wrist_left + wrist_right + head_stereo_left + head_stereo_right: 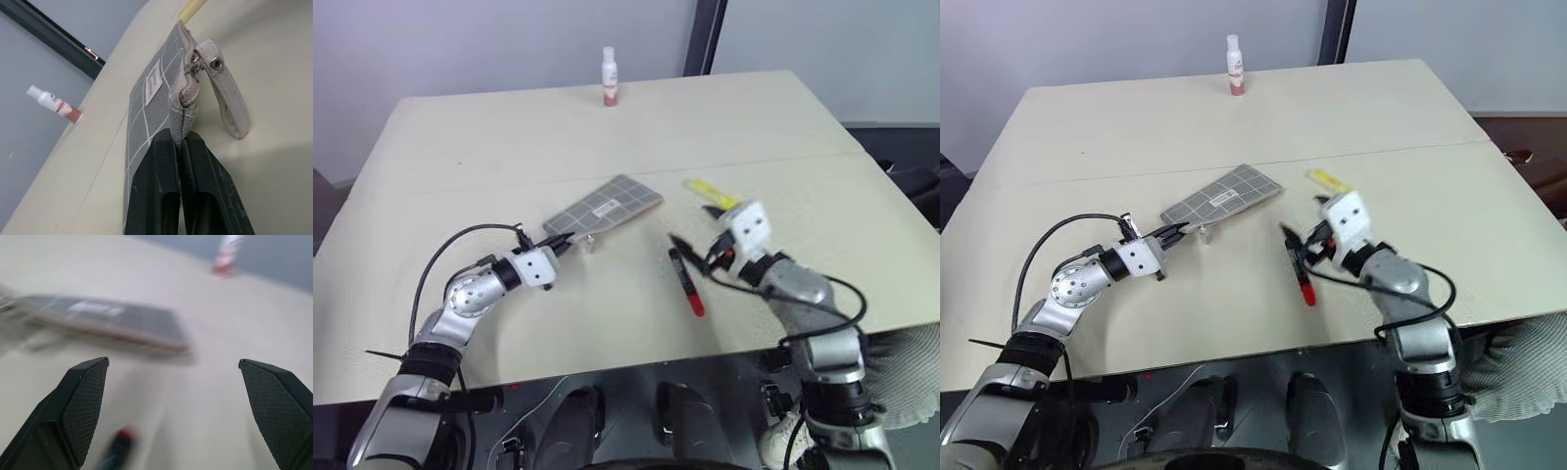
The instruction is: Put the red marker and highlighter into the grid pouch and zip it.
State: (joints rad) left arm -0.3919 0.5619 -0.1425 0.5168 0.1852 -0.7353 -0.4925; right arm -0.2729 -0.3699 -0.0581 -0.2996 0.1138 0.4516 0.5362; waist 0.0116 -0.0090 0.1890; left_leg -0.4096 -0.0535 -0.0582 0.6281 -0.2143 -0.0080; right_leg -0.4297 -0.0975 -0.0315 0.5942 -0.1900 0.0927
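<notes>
1. While the pouch [604,207] is clamped at its near corner by the left fingers [186,196], pressed together on the fabric beside the zipper pull [195,68], hold that grip steady and keep the mouth off the counter [509,127] if possible.
2. Bring the right gripper [178,396], fingers wide apart and empty, down over the marker [687,281], lying loose on the counter just in front of it; straddle the barrel mid-length, square to its axis, before closing.
3. Leave the highlighter [714,192] for afterwards; lies beyond the right gripper, right of the pouch, apart from both.
4. Ignore the bottle [609,77] at the far edge.
5. From the left wrist view: closed zipper end, pull and white strap [227,98] close up, plus the pinch itself, too small to judge in the eye views.
6. From the eye views: marker, highlighter and pouch in relation to both arms. From the right wrist view: the open gap, with the marker's red tip low between the fingers.
</notes>
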